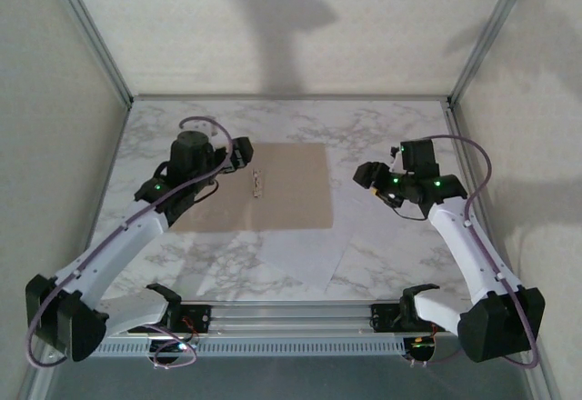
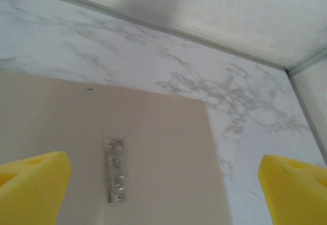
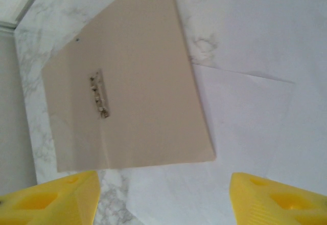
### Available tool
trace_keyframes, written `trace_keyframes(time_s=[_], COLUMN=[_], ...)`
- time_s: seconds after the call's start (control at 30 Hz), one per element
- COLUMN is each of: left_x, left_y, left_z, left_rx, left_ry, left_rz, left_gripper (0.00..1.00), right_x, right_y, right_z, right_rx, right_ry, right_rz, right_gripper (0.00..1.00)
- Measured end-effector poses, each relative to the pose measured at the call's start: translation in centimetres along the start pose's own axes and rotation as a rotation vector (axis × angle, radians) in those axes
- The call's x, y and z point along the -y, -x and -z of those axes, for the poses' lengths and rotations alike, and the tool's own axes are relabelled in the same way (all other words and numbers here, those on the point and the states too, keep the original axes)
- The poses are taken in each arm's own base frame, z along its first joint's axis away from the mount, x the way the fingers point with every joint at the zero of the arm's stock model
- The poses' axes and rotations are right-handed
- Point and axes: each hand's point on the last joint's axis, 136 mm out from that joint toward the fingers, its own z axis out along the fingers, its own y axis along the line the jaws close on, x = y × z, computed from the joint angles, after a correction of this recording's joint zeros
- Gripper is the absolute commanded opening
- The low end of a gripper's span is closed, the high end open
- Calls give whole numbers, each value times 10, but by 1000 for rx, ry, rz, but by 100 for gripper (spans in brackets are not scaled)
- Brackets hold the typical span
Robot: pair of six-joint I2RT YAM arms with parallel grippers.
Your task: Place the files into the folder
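Note:
The tan folder [image 1: 282, 186] lies open and flat in the middle of the table, its metal clip [image 1: 257, 183] on the centre crease. The white files [image 1: 305, 255] lie loosely stacked on the marble just in front of the folder's near right corner, one edge touching or tucked under it. My left gripper [image 1: 238, 154] hangs open above the folder's left half; its wrist view shows the folder [image 2: 158, 148], the clip [image 2: 115, 170] and nothing between the yellow fingers [image 2: 33, 192]. My right gripper [image 1: 369, 178] hovers open to the right of the folder, looking down on folder [image 3: 138, 92] and files [image 3: 245, 128].
The marble table [image 1: 391, 132] is walled by a metal frame [image 1: 291, 99] at the back and sides. Both arm bases sit on the rail [image 1: 291, 316] at the near edge. The right arm's cable [image 1: 482, 182] loops above its forearm.

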Motion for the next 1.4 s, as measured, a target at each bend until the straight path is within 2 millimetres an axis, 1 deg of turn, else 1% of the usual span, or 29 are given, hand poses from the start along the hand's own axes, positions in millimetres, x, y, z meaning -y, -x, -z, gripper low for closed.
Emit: trace_keyframes(time_s=[0.13, 0.17, 0.23, 0.33, 0.37, 0.47, 0.57, 0.7, 0.87, 1.0, 1.13, 1.27, 1.4], left_x=[40, 49, 70, 94, 103, 119, 136, 154, 173, 183, 192, 192, 189], left_y=[-13, -18, -30, -46, -53, -74, -93, -120, -158, -187, -205, -227, -239], left_z=[-21, -26, -39, -57, -66, -91, -124, -162, -192, -207, -221, -230, -235], left_rx=[-68, -85, -126, -179, -197, -258, -319, -393, -484, -553, -586, -624, -649], left_ry=[-91, -109, -152, -189, -205, -228, -246, -252, -273, -280, -281, -269, -255], left_rz=[-40, -49, -68, -93, -106, -134, -168, -216, -254, -272, -284, -297, -304], left_gripper=[94, 93, 92, 91, 91, 87, 84, 82, 82, 78, 77, 77, 77], right_x=[32, 39, 59, 84, 93, 108, 118, 131, 146, 157, 165, 169, 173], right_y=[-4, -6, -7, -10, -11, -11, -6, 3, 10, 10, 6, 5, 9], right_z=[-6, -7, -10, -15, -16, -18, -20, -22, -26, -32, -40, -45, -50], right_rx=[-15, -22, -31, -44, -48, -50, -48, -38, -32, -49, -82, -102, -110], right_ry=[-57, -63, -87, -118, -131, -155, -165, -173, -185, -201, -219, -229, -239], right_rz=[-77, -97, -157, -239, -268, -315, -349, -391, -426, -452, -470, -473, -473], right_gripper=[65, 65, 64, 65, 65, 64, 64, 64, 64, 63, 62, 62, 62])
